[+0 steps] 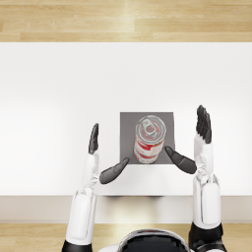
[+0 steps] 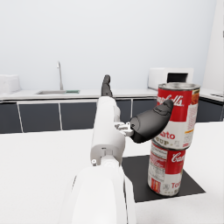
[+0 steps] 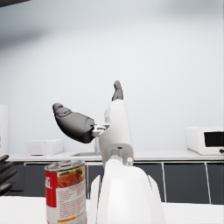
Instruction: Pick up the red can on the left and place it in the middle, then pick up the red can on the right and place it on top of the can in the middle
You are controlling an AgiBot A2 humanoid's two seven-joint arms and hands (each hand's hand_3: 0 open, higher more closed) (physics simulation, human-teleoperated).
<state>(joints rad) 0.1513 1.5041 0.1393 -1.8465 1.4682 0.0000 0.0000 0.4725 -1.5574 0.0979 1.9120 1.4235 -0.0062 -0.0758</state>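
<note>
Stacking appears complete: the upper red-and-white labelled soup can [image 2: 178, 114] is seen in the left wrist view standing upright on the lower red-and-white soup can [image 2: 166, 169], which rests on the dark grey square mat [image 1: 129, 123] in the middle of the white table [image 1: 59, 98]. In the head view the silver lid and labelled side of the top can are plainly visible, the lower can being hidden beneath it.

Nothing is held by either hand. The left hand [image 1: 102, 156] is spread with its fingers extended, its thumb reaching toward the mat's near corner, apart from the cans. The right hand [image 1: 193, 142] is likewise spread, fingers raised and thumb pointing toward the stack from the other side; whether the thumb tip is quite free of the can cannot be told from above.

The step in hand is judged to be the withdrawal. It would be done well if both hands were drawn outward and away from the stack, the thumbs kept from brushing the label, since a tall two-can column could be toppled by a light sideways touch. In the left wrist view the upper can seems slightly offset from the lower, so care is advised.
</note>
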